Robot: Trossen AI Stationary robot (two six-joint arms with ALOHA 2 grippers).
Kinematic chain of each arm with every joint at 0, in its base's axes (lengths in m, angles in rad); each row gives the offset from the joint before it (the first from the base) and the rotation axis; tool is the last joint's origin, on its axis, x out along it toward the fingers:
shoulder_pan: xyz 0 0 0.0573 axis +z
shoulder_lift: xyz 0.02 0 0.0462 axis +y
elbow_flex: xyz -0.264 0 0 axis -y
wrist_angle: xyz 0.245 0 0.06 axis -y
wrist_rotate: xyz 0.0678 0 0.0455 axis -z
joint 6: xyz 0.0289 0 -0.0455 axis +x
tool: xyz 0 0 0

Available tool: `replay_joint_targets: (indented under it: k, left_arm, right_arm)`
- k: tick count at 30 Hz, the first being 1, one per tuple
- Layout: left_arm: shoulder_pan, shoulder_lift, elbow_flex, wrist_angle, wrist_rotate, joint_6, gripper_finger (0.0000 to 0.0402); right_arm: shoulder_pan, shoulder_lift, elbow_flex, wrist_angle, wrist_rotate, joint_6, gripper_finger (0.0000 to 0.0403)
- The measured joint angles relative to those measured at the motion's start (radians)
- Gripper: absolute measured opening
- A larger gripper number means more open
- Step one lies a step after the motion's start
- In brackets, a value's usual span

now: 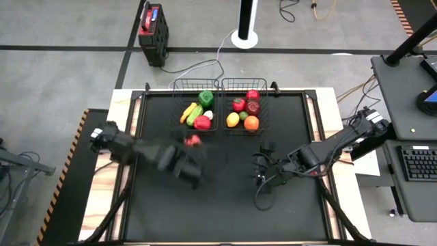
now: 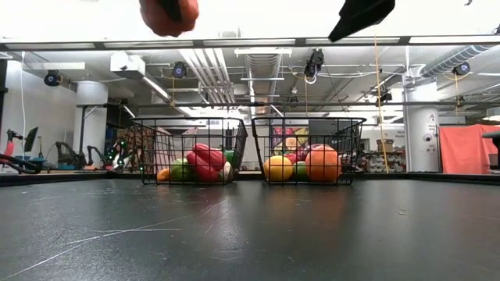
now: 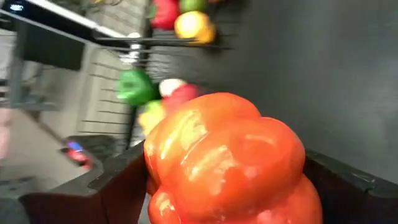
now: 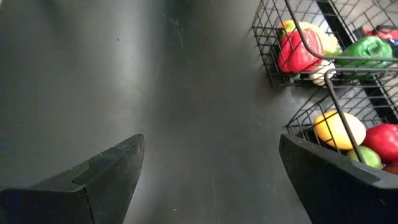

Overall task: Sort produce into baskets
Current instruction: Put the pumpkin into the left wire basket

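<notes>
Two black wire baskets stand side by side at the table's far edge. The left basket [image 1: 196, 109] holds a green pepper, a red pepper, a carrot and other pieces. The right basket [image 1: 244, 109] holds red pieces, a lemon and an orange. My left gripper [image 1: 193, 142] is shut on a red-orange pepper [image 3: 227, 165], high above the table just near of the left basket; the pepper also shows at the top of the low view [image 2: 168, 16]. My right gripper [image 1: 263, 164] is open and empty, right of the table's middle. My left gripper pinches the red-orange pepper between its two fingers [image 3: 121, 183], one on each of its lobed sides [image 3: 161, 180]. The pepper is lifted clear of the table.
The black table mat [image 1: 225, 198] lies bare in its near half. A cable loops on the mat by my right gripper [image 1: 263, 195]. Beyond the table's far edge are a red-and-black box [image 1: 153, 27] and a white post base [image 1: 244, 37].
</notes>
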Motion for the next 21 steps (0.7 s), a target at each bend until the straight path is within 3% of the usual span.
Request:
replay_joint_targets:
  k: [4, 7, 12, 17, 21]
  left_arm:
    - [0.157, -0.038, -0.051, 0.036, -0.048, 0.199, 0.0318]
    - [0.291, -0.068, -0.121, 0.158, -0.025, 0.359, 0.0318]
    - [0.544, -0.120, -0.256, 0.425, 0.229, 0.621, 0.0318]
    - [0.818, -0.113, -0.316, 0.513, 0.518, 0.671, 0.0318]
    - [0.982, -0.076, -0.317, 0.524, 0.564, 0.655, 0.0318]
  right_arm:
    - [0.018, -0.033, -0.001, -0.028, 0.000, -0.011, 0.0364]
    - [0.028, -0.052, -0.001, -0.048, 0.004, -0.011, 0.0364]
    - [0.030, -0.069, -0.005, -0.048, 0.008, -0.030, 0.0364]
    - [0.030, -0.070, -0.006, -0.048, 0.008, -0.035, 0.0364]
    - [0.030, -0.069, -0.010, -0.046, 0.008, -0.038, 0.0364]
